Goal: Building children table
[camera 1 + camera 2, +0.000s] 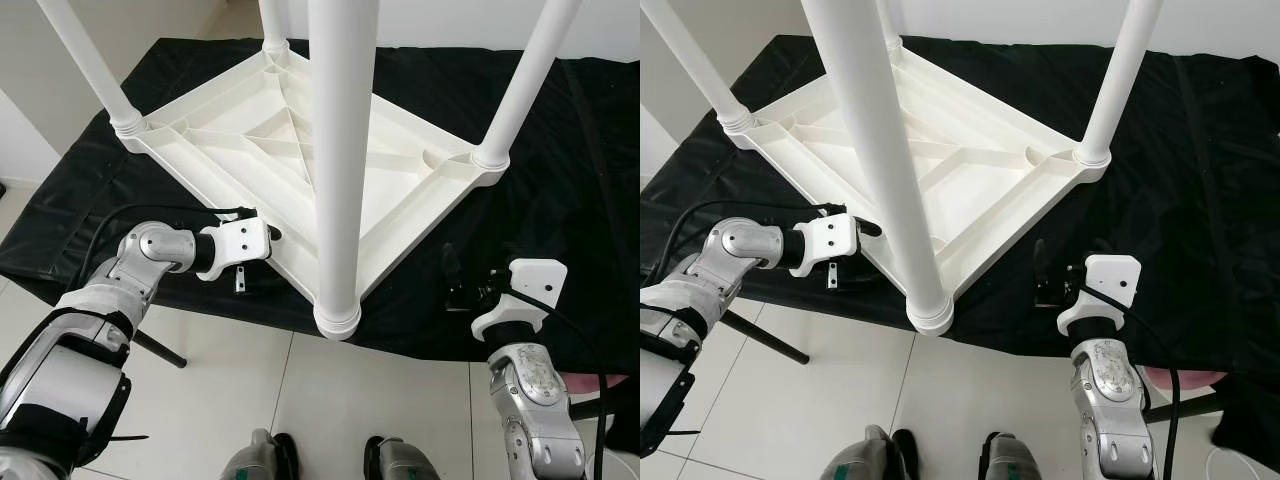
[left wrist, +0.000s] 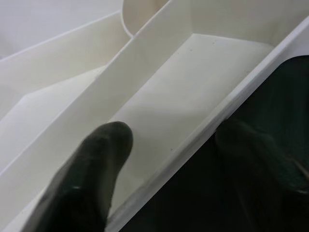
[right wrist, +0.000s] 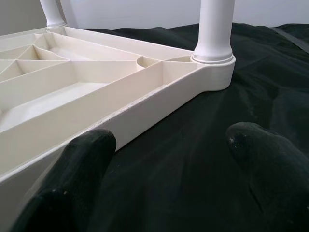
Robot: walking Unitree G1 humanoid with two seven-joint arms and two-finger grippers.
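Table: white plastic children's table [image 1: 300, 150], upside down on black cloth [image 1: 560, 180], ribbed underside facing up, near corner overhanging the cloth's front edge above the tiled floor [image 1: 300, 400].
Legs: four white legs, all seated upright in corner sockets; nearest leg [image 1: 340, 150] tallest in the head views (rising past the top of the picture).
Left gripper: [image 1: 268, 232] at the table's left front rim; in the left wrist view, one black finger [image 2: 91, 169] inside a rib compartment, the other [image 2: 256, 159] outside over the cloth, rim between them; fingers spread, contact with the rim not discernible.
Right gripper: [image 1: 452, 275] over the cloth, just beside the table's right front rim; fingers parted, holding nothing.
Right wrist view: low sidelong look along the rim to one corner socket and leg [image 3: 214, 29], a second leg [image 3: 52, 12] beyond.
Head views: both silver arms and the robot's feet [image 1: 330, 460] on the tiles (neither seen from the wrists).
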